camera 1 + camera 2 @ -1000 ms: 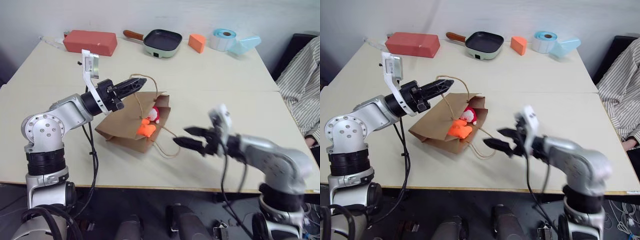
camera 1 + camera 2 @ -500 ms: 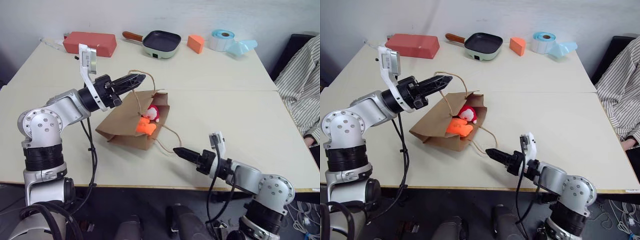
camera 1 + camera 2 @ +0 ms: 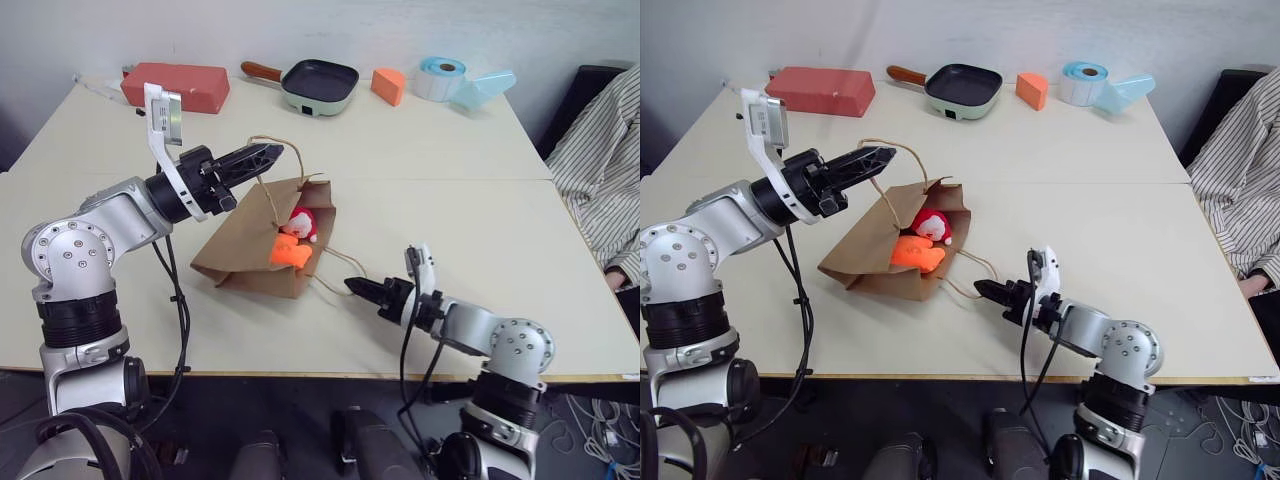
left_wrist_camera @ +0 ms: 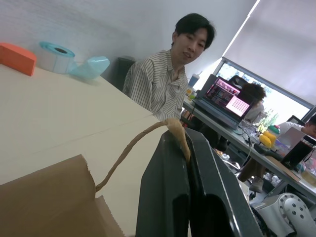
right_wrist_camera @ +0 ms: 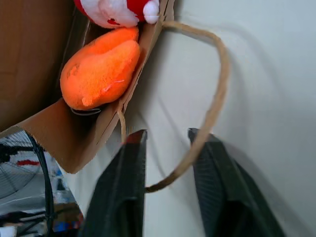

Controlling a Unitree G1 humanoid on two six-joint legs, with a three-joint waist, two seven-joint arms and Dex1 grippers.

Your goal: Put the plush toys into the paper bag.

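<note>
1. Paper bag (image 3: 258, 245): one brown kraft bag lies on its side on the tabletop (image 3: 470, 225), mouth facing the robot's right. It carries two looped cord handles.
2. Upper handle (image 4: 129, 148): the left gripper (image 3: 262, 157) is clamped on this cord, fingers together with the cord pinched between them. The gripper is raised above the bag; judged purpose: lifting the upper wall so that the mouth stays open.
3. Lower handle (image 5: 210, 116): this loop sticks out above the tabletop just in front of the mouth. The right gripper (image 5: 165, 143) is low over the tabletop with its fingers narrowly apart and straddling the cord. The cord appears to pass between the fingers without being pinched, though the view is too oblique to confirm this. Judged purpose: taking the second handle so that the bag can be raised by both loops.
4. Plush toys, count two: the red and white toy (image 3: 931, 225) and the orange toy (image 3: 916, 253) both sit inside the mouth, touching each other, the orange one nearer the lower lip. Judged status: both toys are in the bag, but close to the opening, so a tilt toward the mouth could spill them.
5. Other items at the far edge: one red box (image 3: 175, 86), one small frying pan (image 3: 318, 84), one orange wedge block (image 3: 388, 85), one roll of tape (image 3: 442, 77).
6. A person in a striped shirt (image 3: 600, 170) sits beside the tabletop on the robot's right.
</note>
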